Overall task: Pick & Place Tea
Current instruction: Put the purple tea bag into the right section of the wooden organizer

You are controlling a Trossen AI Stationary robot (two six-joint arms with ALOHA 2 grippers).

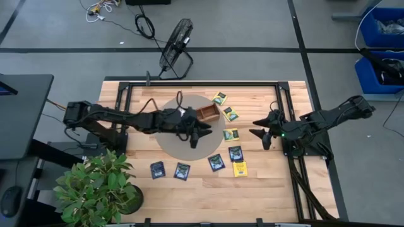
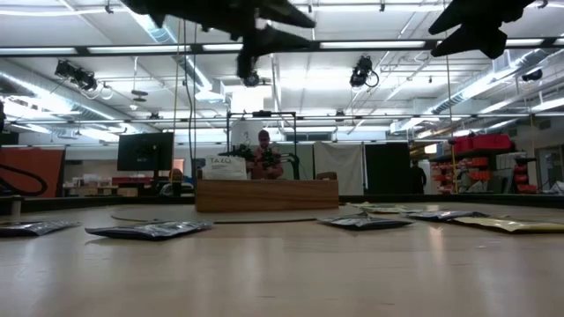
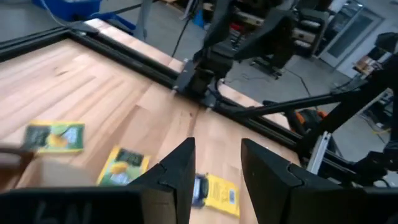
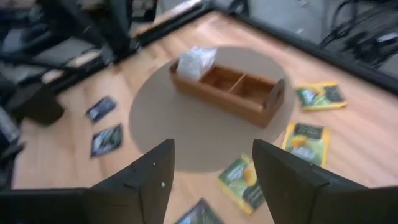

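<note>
Beside tray [image 1: 207,113], left pincer [image 1: 203,134] aloft.

- A robotics lab or workshop in a big open hall, not a home.
- Bare grey floor [image 1: 252,25] crossed by dark lines, with loose cables [image 1: 144,25] and a floor fan [image 1: 175,47].
- Wooden workbench [image 1: 189,189] in a black metal frame [image 1: 202,82].
- Blue storage bins [image 1: 384,44] to one side.
- Long strip lights [image 2: 388,44] on a high ceiling, a monitor [image 2: 145,151], red shelving [image 2: 480,145] (a person [image 2: 264,157] sits far behind).
</note>
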